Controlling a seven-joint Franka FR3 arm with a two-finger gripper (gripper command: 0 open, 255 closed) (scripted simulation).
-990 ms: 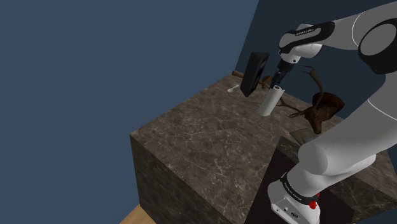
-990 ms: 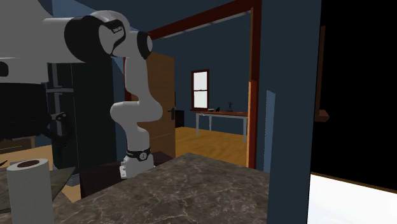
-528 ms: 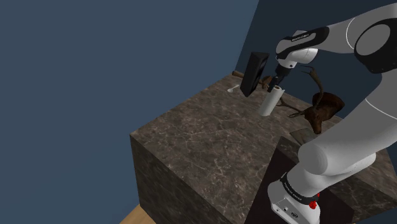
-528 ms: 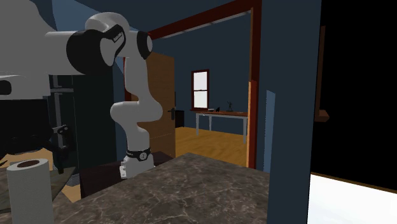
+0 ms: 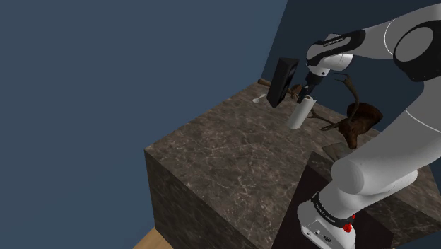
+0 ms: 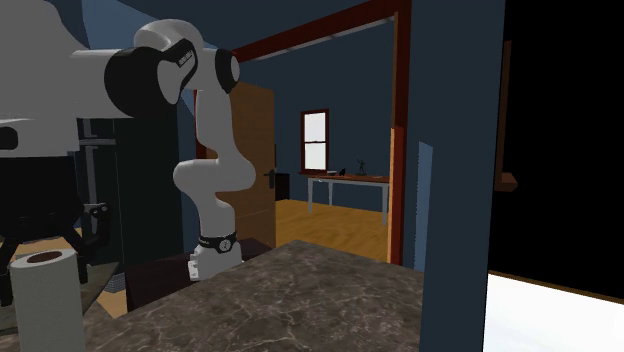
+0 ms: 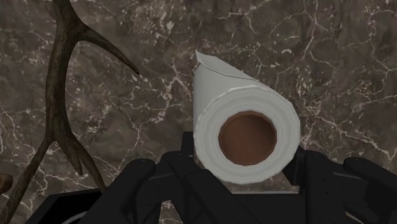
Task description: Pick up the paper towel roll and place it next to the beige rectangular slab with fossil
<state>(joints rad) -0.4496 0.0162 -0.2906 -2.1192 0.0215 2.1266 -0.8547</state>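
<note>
Paper towel roll (image 5: pixel 300 113): upright on the dark marbled counter (image 5: pixel 226 152), toward its far end and well away from its near corner, brown core facing up. Judged light, soft-walled and easily dented, stiffened only by the core. Sheet surface likely grippy rather than slippery, with one loose flap at the side. Best taken across the outer wall near the top, squeezed gently and lifted straight up to avoid tipping.

Gripper (image 5: pixel 309 90): directly above the roll, jaws apart and straddling its upper end, with no firm clasp evident.

Neighbours: black upright panel (image 5: pixel 283 81) just beside the roll, toward the counter's far corner. Small white object (image 5: pixel 257 99) near the far edge, beyond the panel. Mounted deer head (image 5: pixel 359 122) on the roll's other side, with one antler (image 7: pixel 60 95) lying across the stone near the roll. Little sideways room between panel and antler, so a vertical exit is judged safest.

Pale slab-like piece (image 5: pixel 335 149) near the stand-side edge, partly hidden by the arm; identity uncertain.
</note>
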